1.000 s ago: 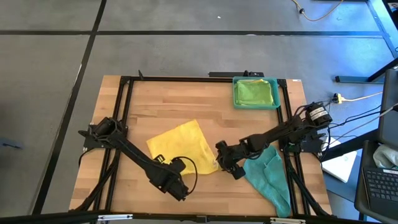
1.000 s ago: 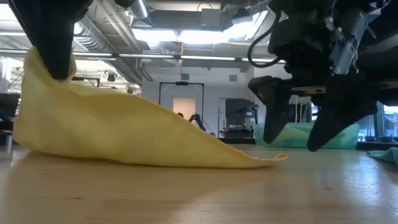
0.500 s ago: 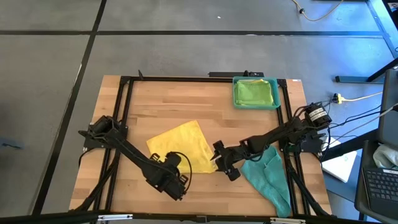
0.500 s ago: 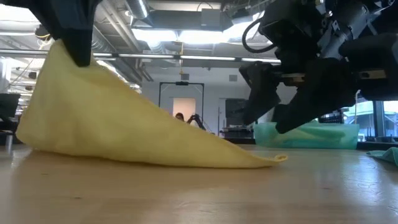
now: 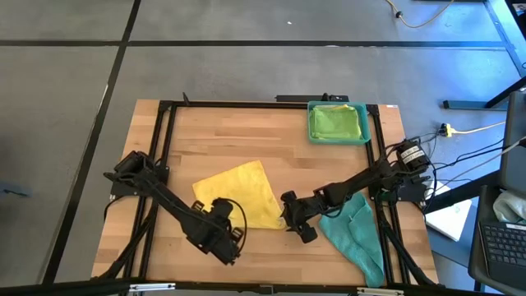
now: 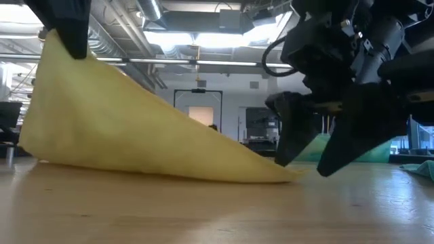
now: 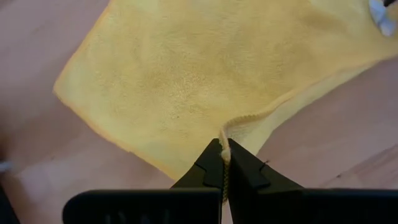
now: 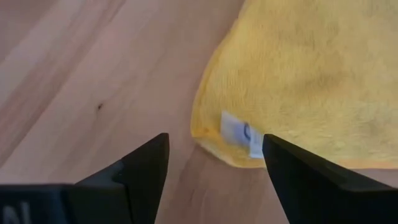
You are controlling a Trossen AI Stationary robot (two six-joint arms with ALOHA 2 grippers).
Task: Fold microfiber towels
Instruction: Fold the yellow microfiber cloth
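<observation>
Wood-plank table [image 5: 222, 140]. Yellow towel [image 5: 238, 194] at centre: fuzzy microfiber, stitched hem, one corner lifted into a tent. Teal towel [image 5: 355, 230] crumpled at 4 o'clock. Left gripper [image 7: 222, 163] clenched on the yellow towel's raised corner. Right gripper [image 8: 214, 163] released, straddling the corner with the white tag [image 8: 239, 134].

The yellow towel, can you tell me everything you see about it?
The yellow towel is a soft, fuzzy cloth with a stitched edge and a small white tag at one corner. The shut left gripper pinches a corner up off the wooden table, so it slopes like a tent. The open right gripper straddles the tagged corner on the table.
</observation>
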